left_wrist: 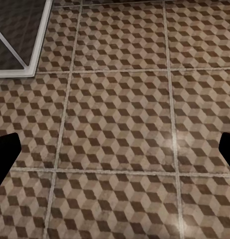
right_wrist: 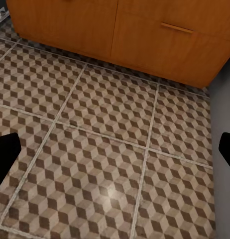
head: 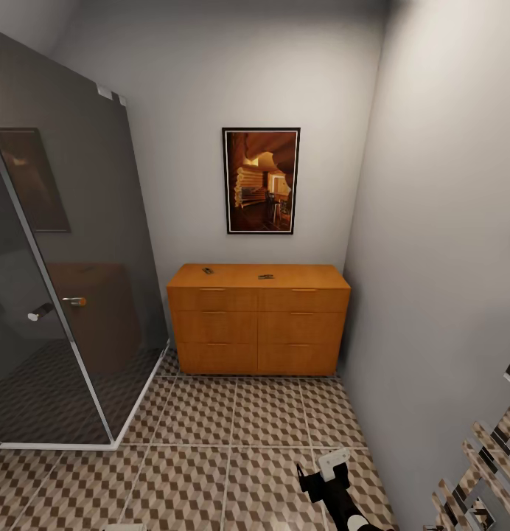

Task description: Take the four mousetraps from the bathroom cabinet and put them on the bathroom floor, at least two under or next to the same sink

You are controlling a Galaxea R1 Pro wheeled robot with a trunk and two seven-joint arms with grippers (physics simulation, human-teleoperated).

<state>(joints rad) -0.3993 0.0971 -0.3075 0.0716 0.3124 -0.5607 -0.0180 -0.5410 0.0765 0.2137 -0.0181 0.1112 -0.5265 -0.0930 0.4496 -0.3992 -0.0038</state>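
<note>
The orange-brown cabinet (head: pixel 259 321) stands against the far wall, its drawers closed. Two small dark-wired mousetraps lie on its flat top, one (head: pixel 208 271) toward the left and one (head: pixel 266 276) near the middle. The cube-patterned bathroom floor (head: pixel 233 428) stretches between me and the cabinet. My right arm (head: pixel 327 478) reaches in low at the front right. In the right wrist view my right gripper (right_wrist: pixel 115 154) is open over bare tiles, with the cabinet (right_wrist: pixel 145 35) base just ahead. My left gripper (left_wrist: pixel 115 154) is open over bare floor (left_wrist: pixel 120 114) too. The sink is out of view.
A dark glass shower enclosure (head: pixel 63 295) with a white base rim fills the left side; its corner (left_wrist: pixel 30 55) appears in the left wrist view. A grey wall closes the right side, with a chrome towel rail (head: pixel 483 472) at the front right. A framed picture (head: pixel 261 181) hangs above the cabinet.
</note>
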